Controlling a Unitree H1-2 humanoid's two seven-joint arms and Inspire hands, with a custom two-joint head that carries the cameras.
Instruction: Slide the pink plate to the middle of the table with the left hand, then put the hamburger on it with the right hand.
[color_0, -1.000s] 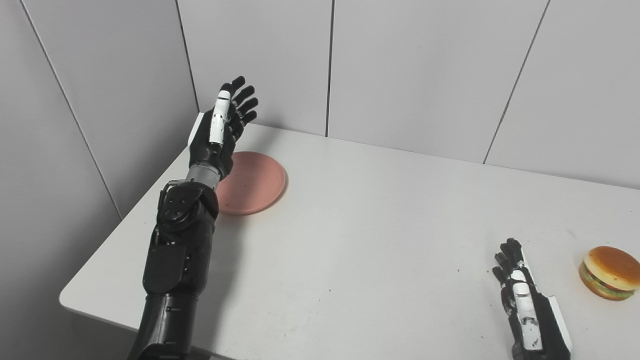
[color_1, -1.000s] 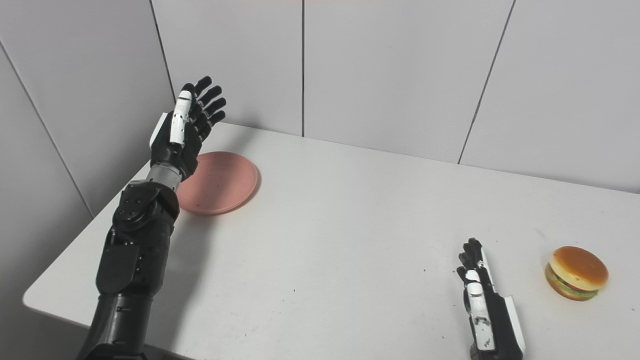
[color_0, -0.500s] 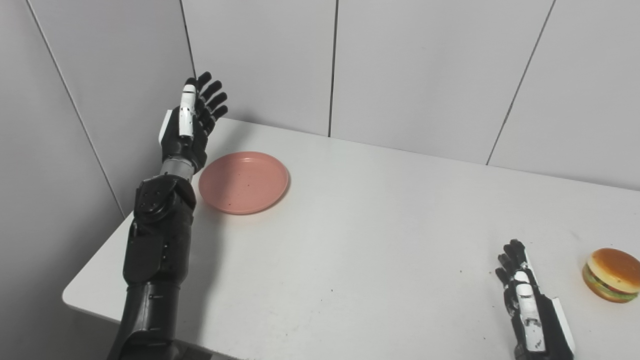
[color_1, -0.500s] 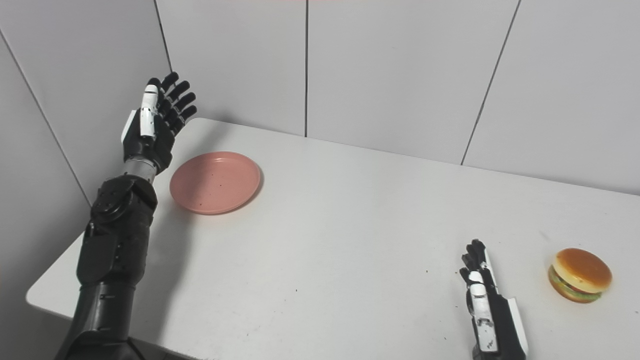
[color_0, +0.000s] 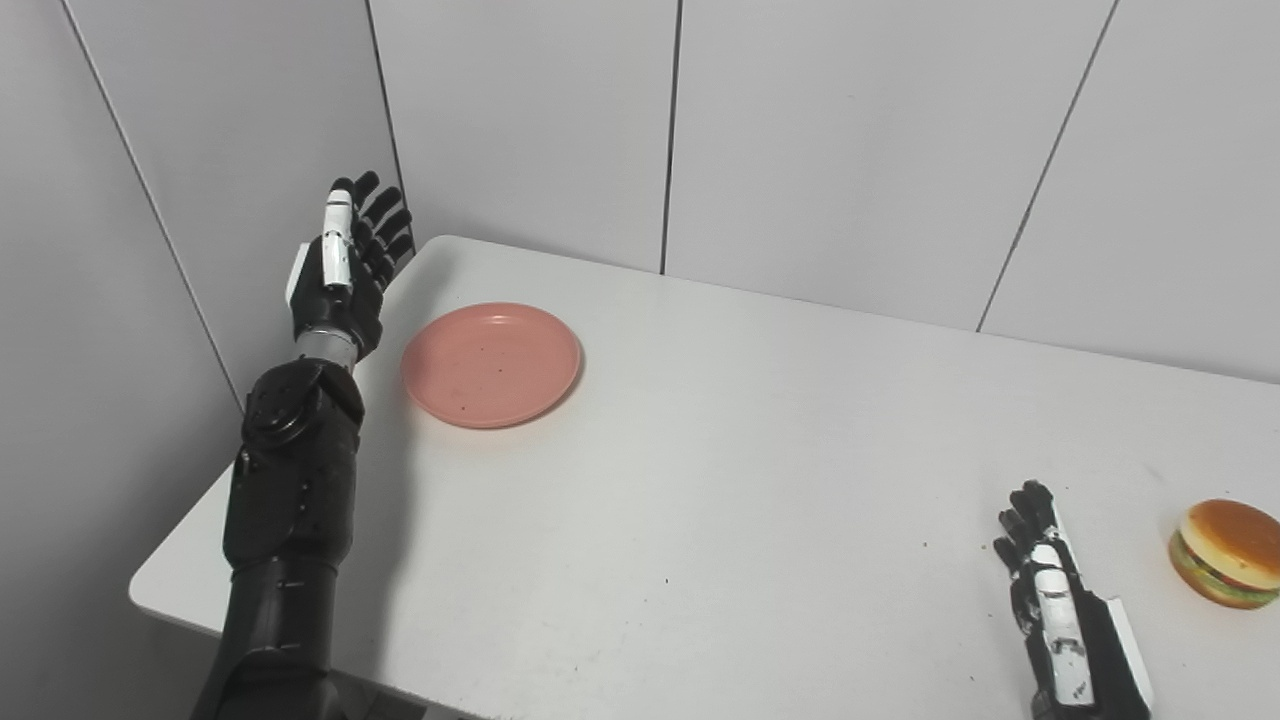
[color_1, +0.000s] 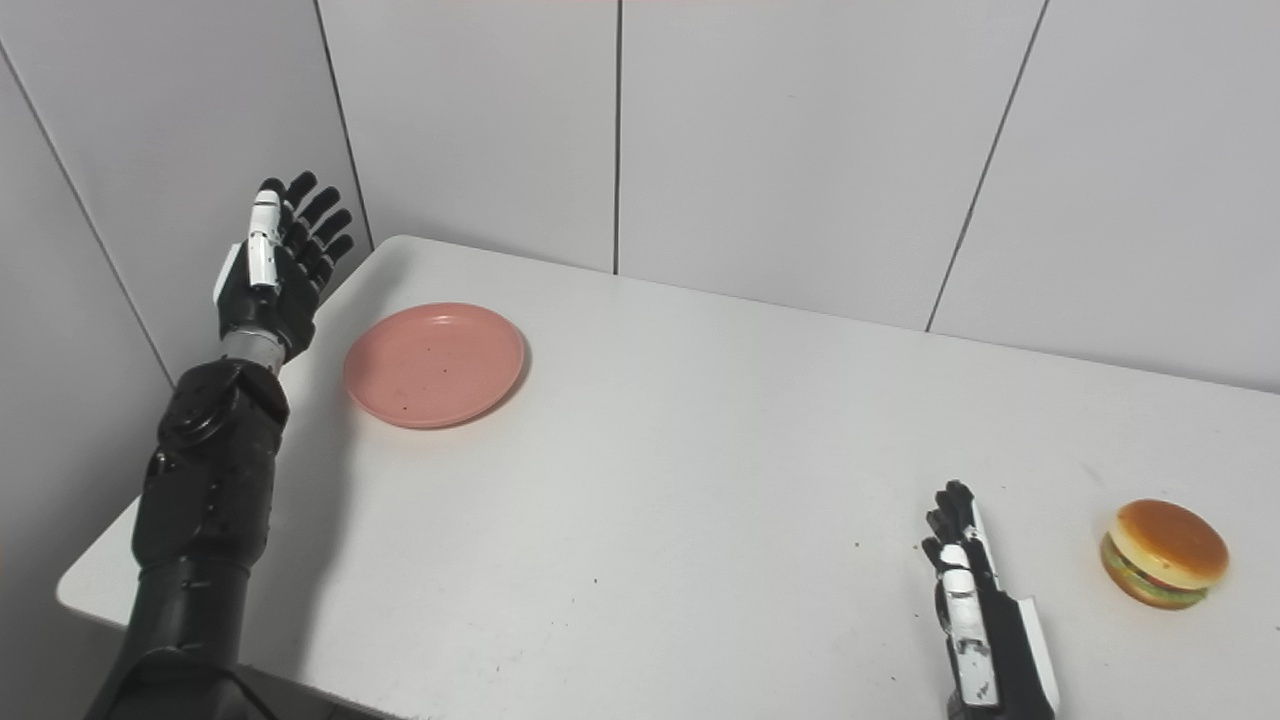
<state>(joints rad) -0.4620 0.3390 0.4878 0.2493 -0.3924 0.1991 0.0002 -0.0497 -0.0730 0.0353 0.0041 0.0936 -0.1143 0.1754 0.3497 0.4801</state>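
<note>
A round pink plate lies on the white table near its far left corner, with nothing on it. My left hand is raised just off the table's left edge, to the left of the plate and apart from it, fingers spread and pointing up. A hamburger with a tan bun sits near the right edge. My right hand rests low at the front right, fingers extended, a short way left of the hamburger and not touching it.
Grey wall panels stand close behind the table and along its left side, right beside my left hand. The table's front edge runs diagonally at the lower left.
My left hand has swung left, from over the plate's left rim to beyond the table's left edge, uncovering the whole plate. The right hand, plate and hamburger stayed put.
</note>
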